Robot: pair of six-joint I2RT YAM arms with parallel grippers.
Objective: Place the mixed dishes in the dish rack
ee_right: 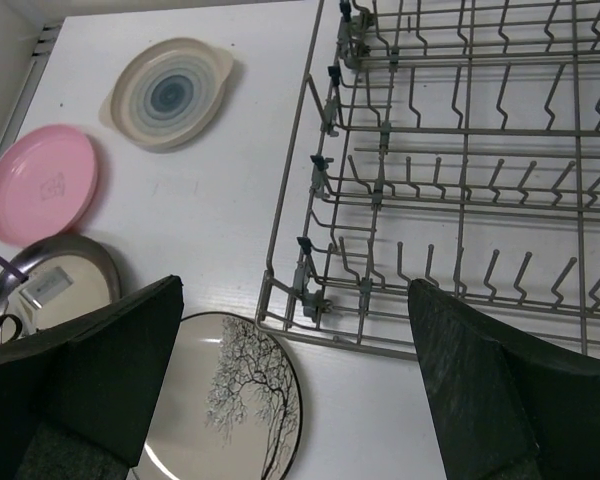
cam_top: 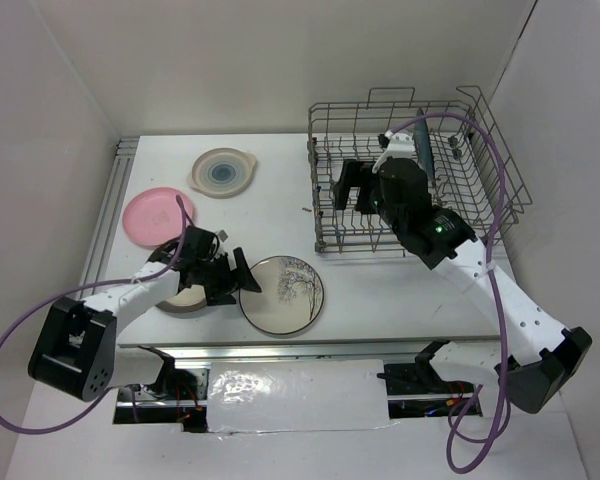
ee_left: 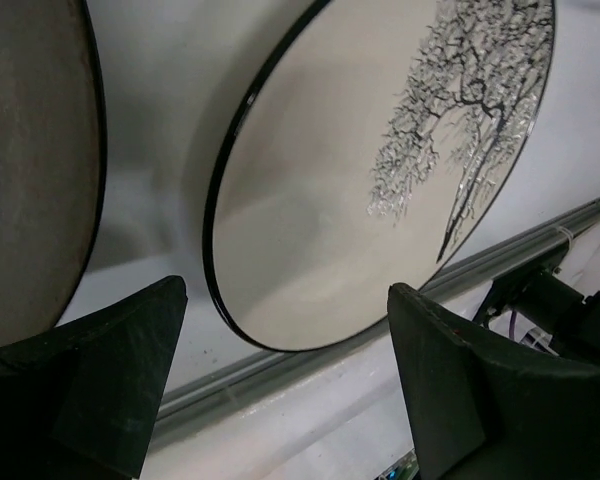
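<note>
Broadly, the dish rack [cam_top: 360, 107] took up the far right of the table, its wire tines upright. One dark plate [cam_top: 427, 160] seemed to stand on edge inside it, partly hidden by the right arm.

Four plates lay flat on the table, left of the rack. The grey plate with the branch drawing [cam_top: 283, 295] was near the front edge. The brown-rimmed plate [cam_top: 185, 298] sat just beside it under the left arm. The pink plate [cam_top: 158, 215] and the cream plate with the blue centre [cam_top: 221, 172] lay farther back.

The left gripper [ee_left: 285, 310] hung low at the grey plate's rim, jaws spread wide and holding nothing. The right gripper [ee_right: 295, 290] hovered above the rack's near left corner, equally wide and empty.

That grey plate looked glazed: probably stiff, fairly heavy, slippery and liable to chip. Lying flat, it offered only its thin dark rim. The best hold was likely one finger under that rim and one on top, pinched firmly.
</note>
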